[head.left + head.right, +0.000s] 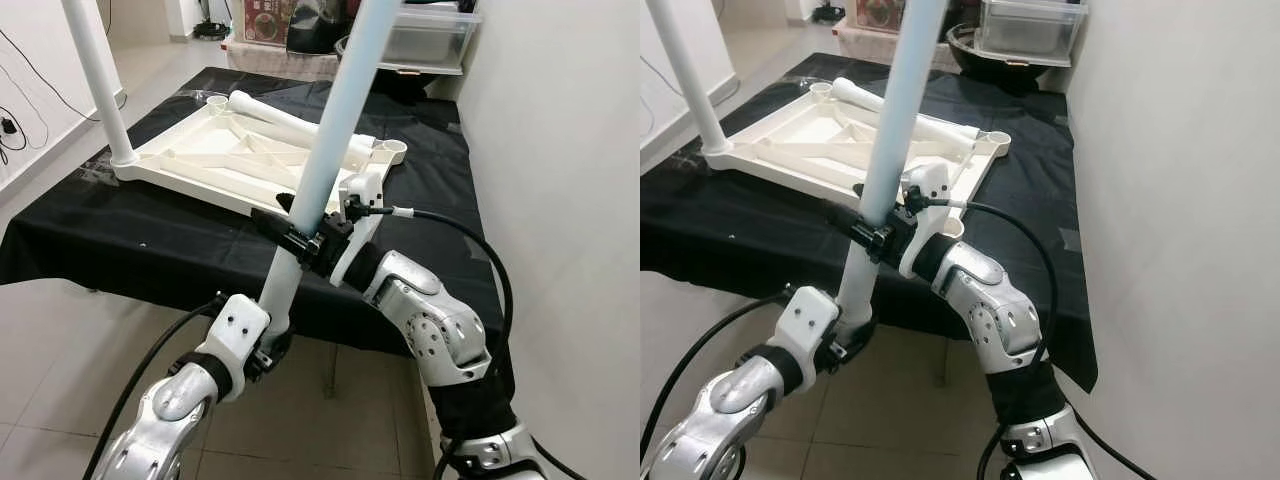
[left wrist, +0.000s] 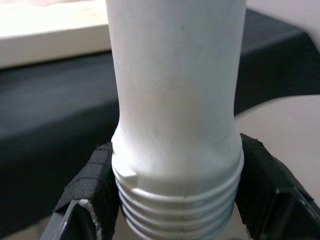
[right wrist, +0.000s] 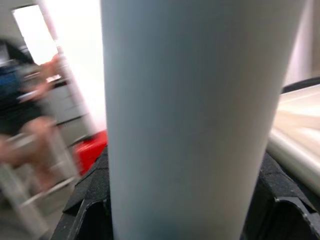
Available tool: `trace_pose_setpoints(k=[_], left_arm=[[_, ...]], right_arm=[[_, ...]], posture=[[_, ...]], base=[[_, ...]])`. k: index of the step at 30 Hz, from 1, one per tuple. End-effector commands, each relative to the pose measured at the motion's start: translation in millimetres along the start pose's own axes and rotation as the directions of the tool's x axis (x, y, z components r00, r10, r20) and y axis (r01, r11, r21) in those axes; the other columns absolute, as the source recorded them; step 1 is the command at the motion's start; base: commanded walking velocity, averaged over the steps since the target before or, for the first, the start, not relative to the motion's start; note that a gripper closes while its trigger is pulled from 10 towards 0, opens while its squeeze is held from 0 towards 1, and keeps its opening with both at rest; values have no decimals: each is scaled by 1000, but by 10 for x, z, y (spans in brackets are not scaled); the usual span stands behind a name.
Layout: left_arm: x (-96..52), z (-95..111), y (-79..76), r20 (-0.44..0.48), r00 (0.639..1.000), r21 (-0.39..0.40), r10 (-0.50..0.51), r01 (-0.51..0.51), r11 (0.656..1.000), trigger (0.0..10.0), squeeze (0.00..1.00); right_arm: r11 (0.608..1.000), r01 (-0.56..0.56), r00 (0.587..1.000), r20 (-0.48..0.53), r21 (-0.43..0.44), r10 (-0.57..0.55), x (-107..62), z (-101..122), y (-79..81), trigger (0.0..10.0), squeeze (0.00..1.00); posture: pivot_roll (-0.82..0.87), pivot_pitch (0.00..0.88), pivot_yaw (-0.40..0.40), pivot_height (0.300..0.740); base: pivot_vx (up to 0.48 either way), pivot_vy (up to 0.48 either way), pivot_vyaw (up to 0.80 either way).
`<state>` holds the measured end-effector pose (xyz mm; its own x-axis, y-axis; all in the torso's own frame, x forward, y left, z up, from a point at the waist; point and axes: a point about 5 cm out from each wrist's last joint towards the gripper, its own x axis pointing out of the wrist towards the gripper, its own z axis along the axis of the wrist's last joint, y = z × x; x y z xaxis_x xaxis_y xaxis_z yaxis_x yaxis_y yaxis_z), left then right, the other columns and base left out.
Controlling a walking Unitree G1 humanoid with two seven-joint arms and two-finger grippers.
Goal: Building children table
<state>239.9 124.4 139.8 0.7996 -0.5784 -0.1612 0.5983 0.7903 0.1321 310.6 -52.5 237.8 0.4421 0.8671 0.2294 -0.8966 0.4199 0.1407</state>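
Both claws grip one white table leg (image 1: 335, 130), held off the counter's front edge — left claw (image 2: 175, 200) clamped at its threaded end, right claw (image 1: 300, 240) clamped higher up. The upturned tabletop (image 1: 240, 150) lies on the black-draped counter (image 1: 120, 235), one leg (image 1: 100, 80) already standing in a corner.

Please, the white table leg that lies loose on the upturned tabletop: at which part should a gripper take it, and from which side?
Probably at the plain middle of the loose leg, coming from above. It lies flat inside the upturned tabletop, so its top side is free, while ribs and the rim crowd its sides. Fingers should close across the round shaft, not along it. Both grippers are now busy on another leg.
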Motion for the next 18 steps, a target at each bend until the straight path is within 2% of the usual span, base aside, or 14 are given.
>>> trace_pose_setpoints(k=[1, 4, 7, 12, 18], left_arm=[[-89, 48, -86, 20, 989, -82, -147, 148, 986, 10000, 0], [-139, 42, -129, 14, 978, -129, -210, 210, 969, 10000, 0], [-155, 38, -143, 11, 974, -141, -227, 226, 964, 10000, 0], [-259, -39, -249, -24, 948, -155, -316, 309, 938, 10000, 0], [-303, -71, -277, -30, 937, -180, -348, 338, 924, 10000, 0]], right_arm=[[989, -136, 989, -52, 52, 139, -56, -39, 41, 10000, 0], [973, -215, 972, -78, 83, 222, -107, -52, 77, 10000, 0], [967, -236, 966, -83, 94, 244, -125, -53, 89, 10000, 0], [928, -345, 922, -135, 140, 364, -215, -75, 146, 10000, 0], [912, -382, 903, -151, 152, 403, -245, -73, 172, 10000, 0]], posture=[[68, 95, -69, 740], [72, 102, -70, 740], [73, 104, -71, 740], [69, 108, -71, 740], [68, 109, -69, 740]], base=[[0, 0, 0], [0, 0, 0], [0, 0, 0], [0, 0, 0], [0, 0, 0]])
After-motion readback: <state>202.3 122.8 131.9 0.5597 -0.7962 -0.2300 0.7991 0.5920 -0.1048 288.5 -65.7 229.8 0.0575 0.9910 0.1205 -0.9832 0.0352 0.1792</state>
